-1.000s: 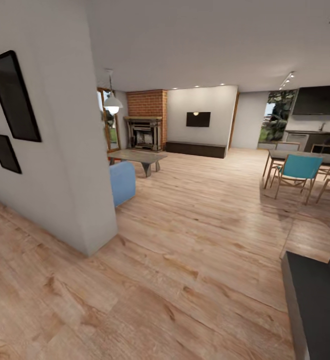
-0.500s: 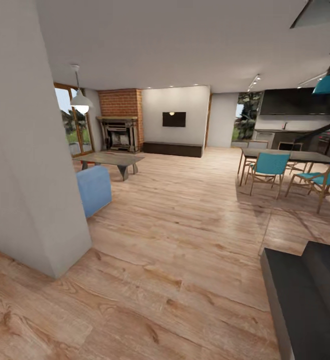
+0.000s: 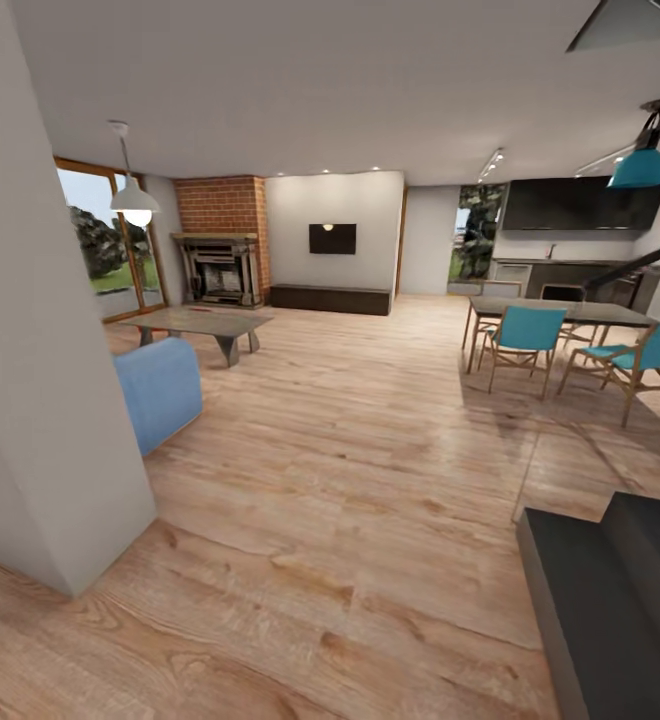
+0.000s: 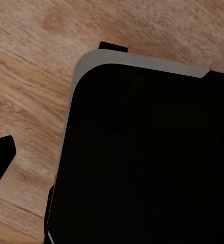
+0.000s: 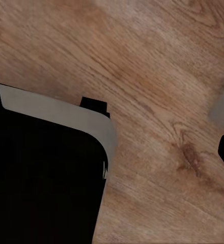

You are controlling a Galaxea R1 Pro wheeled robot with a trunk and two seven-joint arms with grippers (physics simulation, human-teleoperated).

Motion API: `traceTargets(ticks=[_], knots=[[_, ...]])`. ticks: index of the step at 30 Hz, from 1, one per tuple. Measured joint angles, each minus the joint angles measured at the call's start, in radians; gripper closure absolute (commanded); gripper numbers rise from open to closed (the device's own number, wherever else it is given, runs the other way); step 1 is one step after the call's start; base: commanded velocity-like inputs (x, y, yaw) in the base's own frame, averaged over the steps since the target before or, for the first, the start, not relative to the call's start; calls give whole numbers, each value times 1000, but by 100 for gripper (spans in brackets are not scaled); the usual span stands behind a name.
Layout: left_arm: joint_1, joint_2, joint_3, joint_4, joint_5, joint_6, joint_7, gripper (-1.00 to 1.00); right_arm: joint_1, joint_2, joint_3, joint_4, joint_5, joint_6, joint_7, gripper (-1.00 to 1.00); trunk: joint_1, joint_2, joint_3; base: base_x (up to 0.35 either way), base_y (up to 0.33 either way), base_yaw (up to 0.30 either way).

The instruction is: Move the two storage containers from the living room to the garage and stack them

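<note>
Head view: living room, wood floor (image 3: 370, 480). Landmark — sofa (image 3: 160, 390), blue. Behind sofa: coffee table (image 3: 198, 322), then brick fireplace (image 3: 220, 255); lamp (image 3: 135, 200) hangs above. Well right of sofa: dining table (image 3: 560, 312), teal chairs (image 3: 525, 335). Containers not in sight. Wrist views: dark robot base over planks — finger state of both grippers cannot be told.

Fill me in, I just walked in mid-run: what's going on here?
The robot is on the move with nothing in hand yet. Its head camera looks across the living room's wood floor toward a blue sofa, coffee table and brick fireplace, with a dining table to the right. No storage container is in sight here.
</note>
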Motion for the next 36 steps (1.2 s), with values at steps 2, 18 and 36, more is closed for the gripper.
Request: traceTargets(ticks=[2,18,36], knots=[[0,0,0,0,0,0,0,-100,0,0,0,0,0,0,-3,-100,0,0,0,322,0,-1],[0,1,0,0,0,-1,0,-100,0,-1,-2,0,0,-4,-6,-100,0,0,0,322,0,0],[0,0,0,0,0,-1,0,-100,0,0,-2,0,0,-1,-5,-100,0,0,0,322,0,0]])
